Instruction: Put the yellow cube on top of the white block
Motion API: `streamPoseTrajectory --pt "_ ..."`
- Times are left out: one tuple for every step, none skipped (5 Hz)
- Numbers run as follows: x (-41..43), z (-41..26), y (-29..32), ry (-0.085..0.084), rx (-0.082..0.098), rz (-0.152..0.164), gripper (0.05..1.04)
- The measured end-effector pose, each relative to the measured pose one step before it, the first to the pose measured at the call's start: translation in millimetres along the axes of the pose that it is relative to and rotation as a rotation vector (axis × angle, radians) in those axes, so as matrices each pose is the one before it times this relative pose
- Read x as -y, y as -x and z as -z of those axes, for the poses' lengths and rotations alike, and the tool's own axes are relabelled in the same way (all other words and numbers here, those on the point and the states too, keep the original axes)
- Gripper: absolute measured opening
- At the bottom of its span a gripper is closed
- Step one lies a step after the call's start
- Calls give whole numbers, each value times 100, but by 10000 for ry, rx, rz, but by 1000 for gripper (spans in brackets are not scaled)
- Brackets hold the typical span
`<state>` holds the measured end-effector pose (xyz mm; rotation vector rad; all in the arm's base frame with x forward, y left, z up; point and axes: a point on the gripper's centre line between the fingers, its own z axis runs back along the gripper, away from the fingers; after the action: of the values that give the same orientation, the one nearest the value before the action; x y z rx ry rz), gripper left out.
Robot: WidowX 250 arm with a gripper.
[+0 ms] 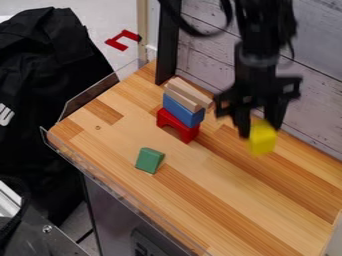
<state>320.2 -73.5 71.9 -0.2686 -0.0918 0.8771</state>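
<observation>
The black gripper (259,125) hangs over the right part of the wooden table, its fingers on either side of the yellow cube (262,139). The cube is held at the fingertips, and its lower part sticks out below them. I cannot make out a clearly white block; the palest pieces are natural wood blocks (187,95), lying on top of a blue block (182,111). That blue block rests on a red arch (178,125), left of the gripper.
A green block (149,160) sits on the wooden table (220,200), in front of the stack. A clear rim (110,176) runs along the table's left and front edges. Behind stands a grey plank wall (204,57). Black cloth (47,90) lies beyond the left side.
</observation>
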Motion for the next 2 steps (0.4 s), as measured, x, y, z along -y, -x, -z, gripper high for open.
streamPoseTrajectory --pt "801 -4694 -2142 1216 52 18 539" --pt "1407 -5294 -3036 504 602 -344 539"
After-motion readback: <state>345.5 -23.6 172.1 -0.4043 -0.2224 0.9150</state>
